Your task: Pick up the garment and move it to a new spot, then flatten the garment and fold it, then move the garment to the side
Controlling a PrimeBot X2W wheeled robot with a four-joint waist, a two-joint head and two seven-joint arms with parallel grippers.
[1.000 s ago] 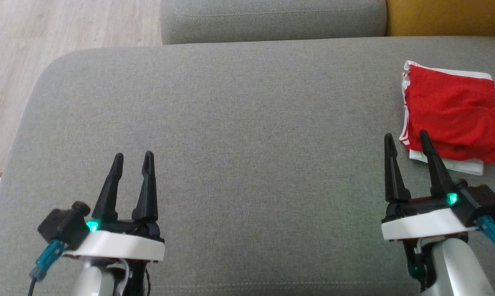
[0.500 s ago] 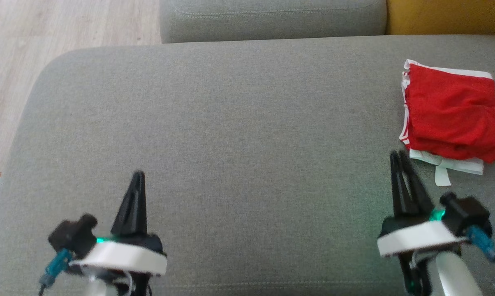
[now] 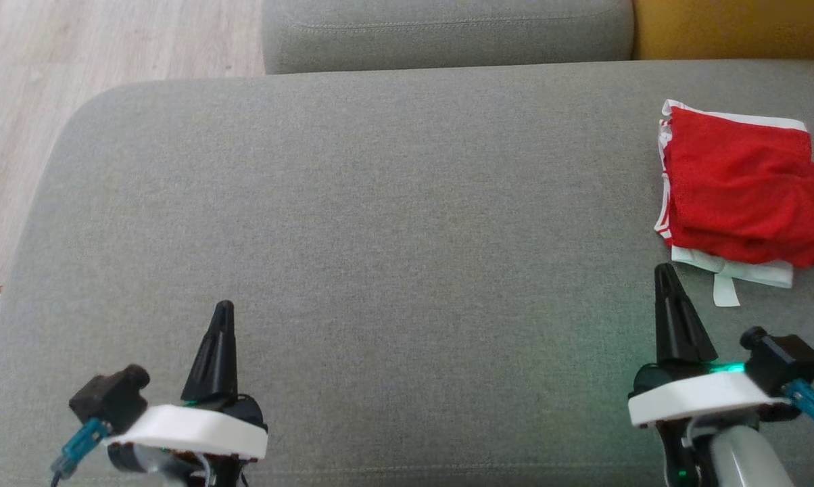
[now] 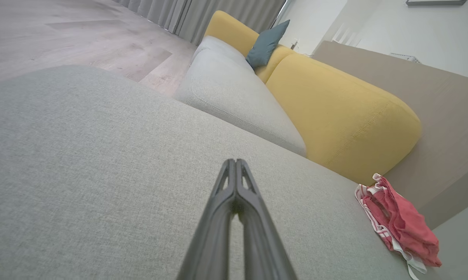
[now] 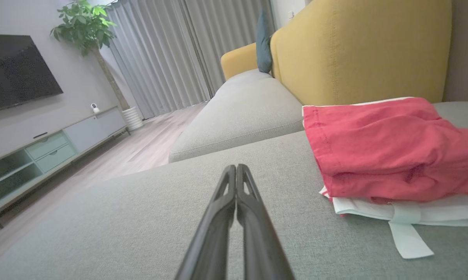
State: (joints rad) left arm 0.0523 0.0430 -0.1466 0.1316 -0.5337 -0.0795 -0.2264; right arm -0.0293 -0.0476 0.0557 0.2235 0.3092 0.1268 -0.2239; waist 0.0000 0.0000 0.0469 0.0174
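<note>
Nearest the head camera, the left pincer (image 3: pixel 223 308) sat at about 7 o'clock in the head view. Its wrist was low over the grey sofa seat (image 3: pixel 380 203) and its dark fingers pointed toward 12, pressed together on nothing. The right pincer (image 3: pixel 664 272) sat at about 5 o'clock in the same pose, fingers likewise closed and empty, leaning a touch toward 11. Both hovered near the seat's front edge, well apart from each other.

Just beyond the right pincer, at its 1 o'clock, the red garment (image 3: pixel 738 186) lay folded on the seat, with its white band and a loose white tag on the near side. It was not touched by either pincer.

Farther off lay a second grey cushion (image 3: pixel 447 34) at 12, a yellow backrest (image 3: pixel 731 27) at 1 and wood floor (image 3: pixel 109 40) at 11.
</note>
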